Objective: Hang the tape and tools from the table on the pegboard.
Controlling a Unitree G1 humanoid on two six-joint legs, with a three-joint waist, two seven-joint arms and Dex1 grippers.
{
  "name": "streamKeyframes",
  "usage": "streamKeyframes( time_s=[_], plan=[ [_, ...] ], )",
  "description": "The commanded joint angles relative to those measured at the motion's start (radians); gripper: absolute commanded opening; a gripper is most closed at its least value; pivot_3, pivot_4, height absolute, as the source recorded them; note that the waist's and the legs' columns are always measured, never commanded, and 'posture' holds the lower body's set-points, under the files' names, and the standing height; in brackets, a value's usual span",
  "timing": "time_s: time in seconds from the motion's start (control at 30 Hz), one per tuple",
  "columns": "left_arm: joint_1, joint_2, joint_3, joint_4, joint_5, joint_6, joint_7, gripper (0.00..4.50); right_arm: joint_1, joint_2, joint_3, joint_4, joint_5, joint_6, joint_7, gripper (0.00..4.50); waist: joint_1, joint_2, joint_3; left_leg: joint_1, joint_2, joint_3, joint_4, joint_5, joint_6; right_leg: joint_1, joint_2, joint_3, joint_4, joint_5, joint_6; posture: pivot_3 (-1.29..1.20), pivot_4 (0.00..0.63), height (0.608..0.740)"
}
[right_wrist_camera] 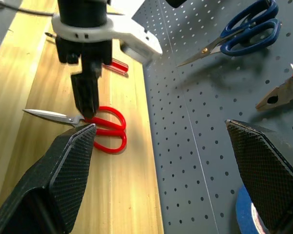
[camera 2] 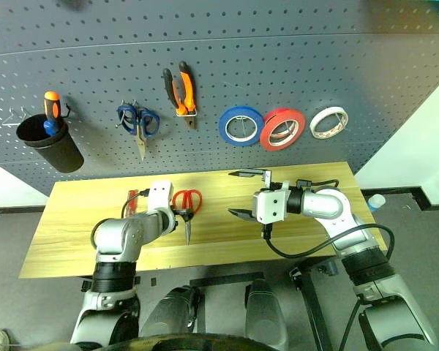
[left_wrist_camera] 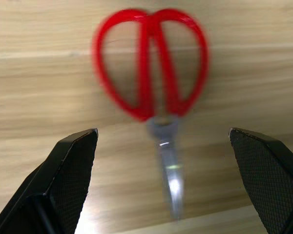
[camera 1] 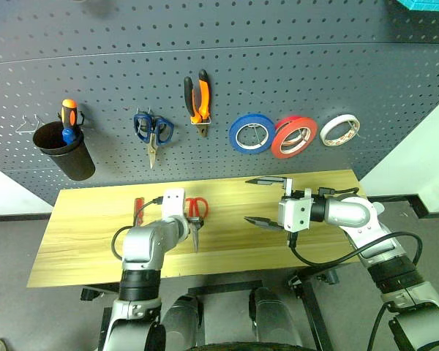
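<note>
The left pincer [camera 2: 184,219] hangs with its two black fingers spread wide and nothing between them, directly over the red-handled scissors [left_wrist_camera: 154,73] that lie flat on the light yellowish wooden surface [camera 2: 80,241]. In the left wrist view the two red loops are just ahead of the fingertips [left_wrist_camera: 73,161] and the metal blades run back between them, so the scissors are already centred in the gap. To do this step well, the robot should probably lower the pincer straight down and close it across the narrow neck where the loops meet the pivot, because the loops must stay free for a hook. The thin blades lie flush on the wood, so the fingers may slip over them if they close too high. The slim red-handled screwdriver [right_wrist_camera: 115,66] lies just to the left of the pincer, and should not be pushed. The right pincer [camera 1: 267,201] is also fully released and empty, held off to the side above the surface. The bright red ring of tape [camera 1: 293,136] and the orange-and-black pliers [camera 1: 197,99] already hang on the pegboard.
</note>
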Motion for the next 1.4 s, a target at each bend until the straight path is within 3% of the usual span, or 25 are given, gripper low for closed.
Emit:
streamKeyframes(
  time_s=[0.03, 0.33, 0.67, 1.07, 1.1, 1.13, 1.4],
  plan=[
    [-0.039, -0.014, 0.037, 0.075, 0.044, 0.026, 0.062, 4.5, -0.006, -0.001, -0.016, -0.008, 0.0, -0.019, -0.021, 4.47, 0.0, 0.0, 0.0, 0.0, 0.0, 0.0, 0.0, 0.0, 0.0, 0.0, 0.0, 0.0, 0.0, 0.0, 0.0, -0.03, 0.136, 0.74],
    [-0.151, -0.076, 0.183, 0.252, 0.023, 0.008, 0.106, 4.5, 0.036, -0.036, -0.026, 0.022, 0.009, -0.041, -0.014, 4.47, 0.003, -0.001, 0.001, 0.0, -0.001, 0.0, 0.001, 0.0, 0.0, 0.001, -0.001, 0.0, 0.0, 0.001, 0.001, -0.03, 0.131, 0.74],
    [-0.226, -0.083, 0.253, 0.433, 0.028, -0.045, 0.146, 4.5, 0.044, -0.035, -0.029, 0.031, -0.011, -0.054, -0.049, 4.47, -0.001, -0.001, 0.001, 0.001, -0.001, 0.001, 0.001, 0.0, -0.001, 0.002, -0.001, 0.0, -0.001, 0.001, 0.002, -0.05, 0.127, 0.74],
    [-0.258, -0.069, 0.285, 0.504, 0.014, -0.061, 0.168, 0.59, 0.033, -0.029, -0.022, 0.038, -0.026, -0.064, -0.074, 4.5, -0.001, -0.001, 0.0, 0.002, -0.001, 0.001, 0.003, 0.002, -0.003, 0.004, -0.001, 0.0, 0.0, 0.002, 0.004, -0.05, 0.112, 0.74],
    [-0.263, -0.065, 0.284, 0.509, 0.018, -0.049, 0.174, 0.51, 0.032, -0.027, -0.021, 0.039, -0.026, -0.064, -0.075, 4.5, -0.003, -0.001, 0.0, 0.002, -0.001, 0.001, 0.003, 0.002, -0.003, 0.004, -0.001, 0.0, -0.001, 0.002, 0.004, -0.04, 0.111, 0.74],
    [-0.264, -0.063, 0.287, 0.508, 0.016, -0.044, 0.176, 0.14, 0.031, -0.026, -0.02, 0.041, -0.026, -0.065, -0.076, 4.5, -0.003, -0.001, 0.0, 0.002, -0.001, 0.001, 0.003, 0.002, -0.003, 0.004, -0.001, 0.0, 0.0, 0.002, 0.004, -0.04, 0.109, 0.74],
    [-0.263, -0.042, 0.299, 0.466, 0.011, 0.002, 0.192, 0.04, 0.031, -0.021, -0.019, 0.05, -0.017, -0.063, -0.075, 4.5, -0.001, -0.001, 0.0, 0.002, -0.001, 0.0, 0.003, 0.002, -0.004, 0.004, -0.001, 0.0, 0.0, 0.003, 0.004, -0.03, 0.108, 0.74]
  ],
)
